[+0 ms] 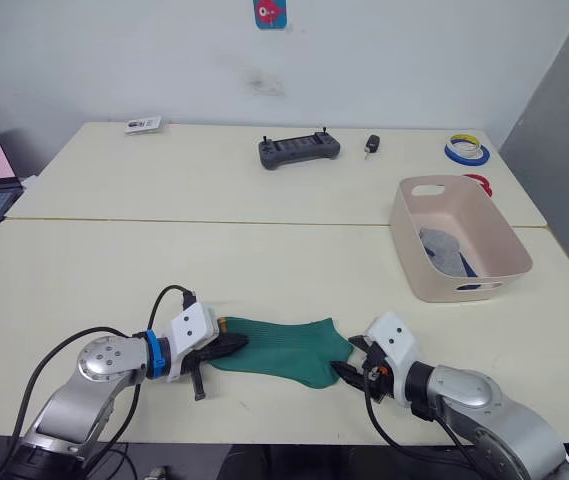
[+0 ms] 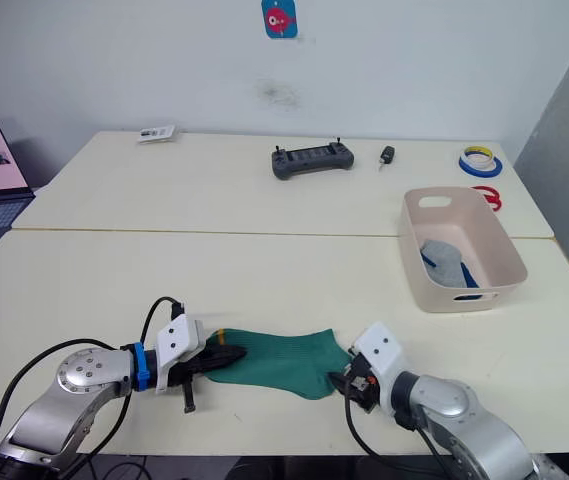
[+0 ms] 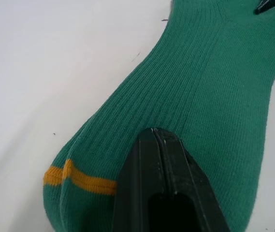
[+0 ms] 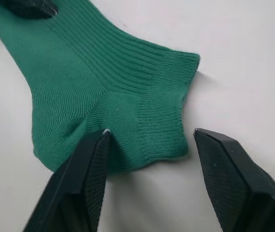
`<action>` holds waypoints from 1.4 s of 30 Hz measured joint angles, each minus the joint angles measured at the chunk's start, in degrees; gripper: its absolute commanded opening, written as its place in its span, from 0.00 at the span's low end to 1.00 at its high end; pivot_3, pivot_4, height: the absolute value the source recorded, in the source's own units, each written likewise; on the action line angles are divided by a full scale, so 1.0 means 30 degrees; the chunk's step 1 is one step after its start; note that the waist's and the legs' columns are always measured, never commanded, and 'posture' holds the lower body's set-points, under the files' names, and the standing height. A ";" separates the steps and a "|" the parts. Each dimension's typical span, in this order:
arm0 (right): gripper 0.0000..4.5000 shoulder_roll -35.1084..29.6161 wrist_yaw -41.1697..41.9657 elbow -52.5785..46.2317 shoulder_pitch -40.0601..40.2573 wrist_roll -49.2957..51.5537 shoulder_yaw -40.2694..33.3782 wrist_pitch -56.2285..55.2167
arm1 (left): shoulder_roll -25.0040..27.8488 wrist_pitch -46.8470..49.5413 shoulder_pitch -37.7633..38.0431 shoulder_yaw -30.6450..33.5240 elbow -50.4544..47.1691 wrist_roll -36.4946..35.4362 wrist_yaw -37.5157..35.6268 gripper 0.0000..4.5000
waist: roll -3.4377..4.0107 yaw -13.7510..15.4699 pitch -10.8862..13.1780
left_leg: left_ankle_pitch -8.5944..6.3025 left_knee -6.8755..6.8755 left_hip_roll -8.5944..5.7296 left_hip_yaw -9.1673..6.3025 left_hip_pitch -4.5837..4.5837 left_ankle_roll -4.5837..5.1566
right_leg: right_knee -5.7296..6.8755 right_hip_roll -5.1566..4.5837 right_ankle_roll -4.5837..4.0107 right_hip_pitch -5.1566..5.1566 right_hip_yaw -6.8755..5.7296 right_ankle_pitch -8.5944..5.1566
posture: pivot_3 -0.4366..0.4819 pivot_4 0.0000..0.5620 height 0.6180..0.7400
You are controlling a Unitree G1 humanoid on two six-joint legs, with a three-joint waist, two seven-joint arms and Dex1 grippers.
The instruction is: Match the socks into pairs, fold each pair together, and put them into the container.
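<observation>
Green sock (image 1: 282,349) – left claw (image 3: 157,140) clenched on it, right claw (image 4: 149,159) spread wide at its cuff

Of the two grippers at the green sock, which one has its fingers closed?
The left gripper: its fingers are pressed together on the yellow-striped end of the green sock. The right gripper has its fingers spread apart at the other end.

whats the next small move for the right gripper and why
Probably close the right gripper on the cuff end of the green sock. Its fingers stand open around that edge, while the left gripper is shut on the striped toe end, so both ends would then be held for folding.
</observation>
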 measured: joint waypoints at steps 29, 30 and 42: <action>0.00 -0.5642 0.6256 0.2701 -0.4177 0.2117 -0.3305 -0.0715 | -0.1680 0.3914 -0.3581 -0.1970 -0.2213 -0.0720 0.0474 0.00 | -0.0002 0.0129 0.0027 | 0.0001 0.0014 -0.0029 0.0005 -0.0047 0.0002 | -0.0008 0.0015 -0.0002 -0.0011 -0.0009 0.0003 | 0.48 0.27 1.00; 0.00 -0.5678 0.6455 0.2693 -0.4402 0.2174 -0.3302 -0.0741 | -0.1967 0.3915 -0.3915 -0.2506 -0.1860 -0.0374 0.0494 0.00 | -0.0003 0.0129 0.0027 | 0.0001 0.0017 -0.0028 0.0005 -0.0047 0.0001 | -0.0008 0.0019 -0.0002 -0.0010 -0.0010 0.0003 | 0.48 0.27 1.00; 0.00 -0.5967 0.7066 0.1031 -0.5873 0.2564 -0.2243 -0.0231 | -0.2421 0.3130 -0.4715 -0.3936 0.0185 0.1422 0.0408 0.00 | 0.0000 0.0109 0.0026 | 0.0001 0.0037 -0.0024 -0.0008 -0.0045 0.0002 | -0.0003 0.0018 -0.0002 -0.0006 -0.0010 0.0003 | 0.48 0.27 1.00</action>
